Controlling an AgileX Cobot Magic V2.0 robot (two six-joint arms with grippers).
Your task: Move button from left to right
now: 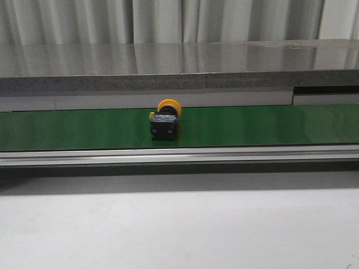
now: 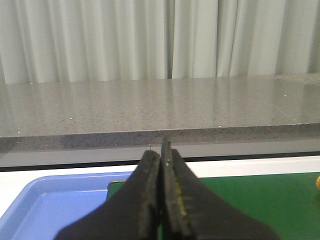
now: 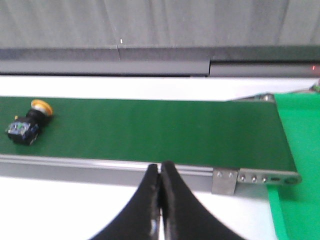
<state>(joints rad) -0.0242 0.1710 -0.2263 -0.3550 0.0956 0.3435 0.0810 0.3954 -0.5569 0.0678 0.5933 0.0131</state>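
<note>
Button (image 1: pixel 164 120) lying on its side on the green conveyor belt (image 1: pixel 269 126), near the middle of the belt in the front view. Yellow-orange round cap pointing away toward the grey stone ledge (image 1: pixel 168 67) behind the belt; black boxy body nearer to the camera, with tiny coloured marks on its upper face. Not touched by anything.

Seen again from the right wrist, same button (image 3: pixel 27 123) far off to one side on the belt (image 3: pixel 150 132), well apart from the right gripper (image 3: pixel 160 172). Fingers of this gripper pressed together, holding nothing, hanging over the white bench (image 3: pixel 60 210) just in front of the metal rail (image 3: pixel 100 167) of the belt. End of the belt visible with a small metal bracket (image 3: pixel 223 181), and beyond it a brighter green surface (image 3: pixel 297 150).

From the left wrist, left gripper (image 2: pixel 161 160) also with fingers closed together, nothing between them. Beneath it a blue tray (image 2: pixel 45 205) beside the start of the green belt (image 2: pixel 260 200). Small yellow-orange spot at the picture's edge, too small to tell with certainty. Pale curtain (image 2: pixel 150 40) behind the stone ledge.
</note>
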